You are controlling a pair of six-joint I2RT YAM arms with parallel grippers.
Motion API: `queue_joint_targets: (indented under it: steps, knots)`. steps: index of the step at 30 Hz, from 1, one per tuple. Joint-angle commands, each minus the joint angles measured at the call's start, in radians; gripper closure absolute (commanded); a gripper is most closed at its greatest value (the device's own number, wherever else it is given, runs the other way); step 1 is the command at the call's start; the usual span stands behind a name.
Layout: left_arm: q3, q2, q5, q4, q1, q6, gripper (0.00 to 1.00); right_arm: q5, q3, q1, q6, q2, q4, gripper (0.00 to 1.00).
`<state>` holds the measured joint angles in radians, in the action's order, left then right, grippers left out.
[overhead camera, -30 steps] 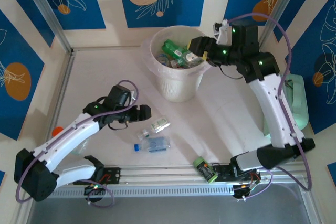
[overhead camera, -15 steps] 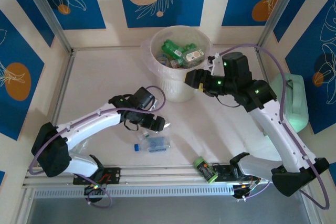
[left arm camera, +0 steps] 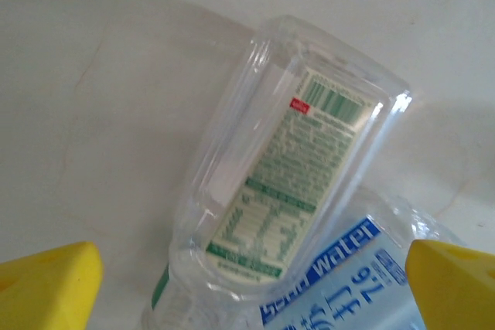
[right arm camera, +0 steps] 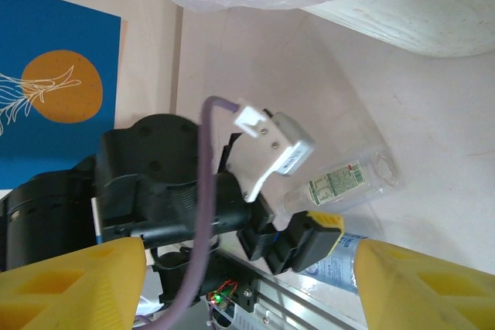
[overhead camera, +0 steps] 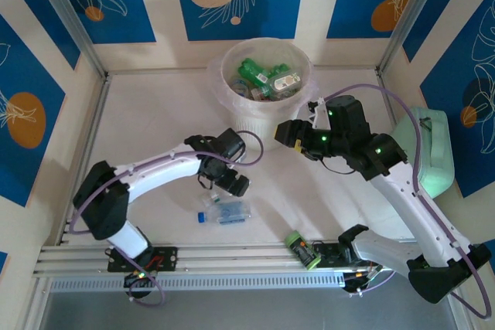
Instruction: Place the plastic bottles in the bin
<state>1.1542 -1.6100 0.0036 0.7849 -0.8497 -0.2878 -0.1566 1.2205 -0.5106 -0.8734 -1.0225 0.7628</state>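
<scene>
Several bottles [overhead camera: 267, 79], green and clear, lie inside the bin [overhead camera: 259, 133], which stands at the far middle of the counter [overhead camera: 155, 121]. Four more lie outside it. A clear green-label bottle [left arm camera: 286, 175] lies on the counter, one end partly over a blue-label bottle [left arm camera: 344, 284]. The left gripper [overhead camera: 237, 184] hangs over these two. It is open wide, with a finger at each side of the green-label bottle and not touching it. A green bottle [overhead camera: 303, 250] lies at the near rail [overhead camera: 232, 256]. The right gripper [overhead camera: 287, 132] is just beside the bin wall, partly open, holding nothing.
</scene>
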Motion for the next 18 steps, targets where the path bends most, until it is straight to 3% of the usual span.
queue_joint_targets:
  steps: [1, 18]
  knots:
    - [0.053, -0.058, -0.027, 0.007, -0.011, 0.057, 0.0, -0.003, 0.005, -0.006, -0.014, 0.012, -0.007, 0.28]
    - [0.135, -0.236, -0.067, -0.001, -0.014, 0.108, 0.0, 0.006, -0.014, -0.012, -0.018, 0.019, -0.002, 0.27]
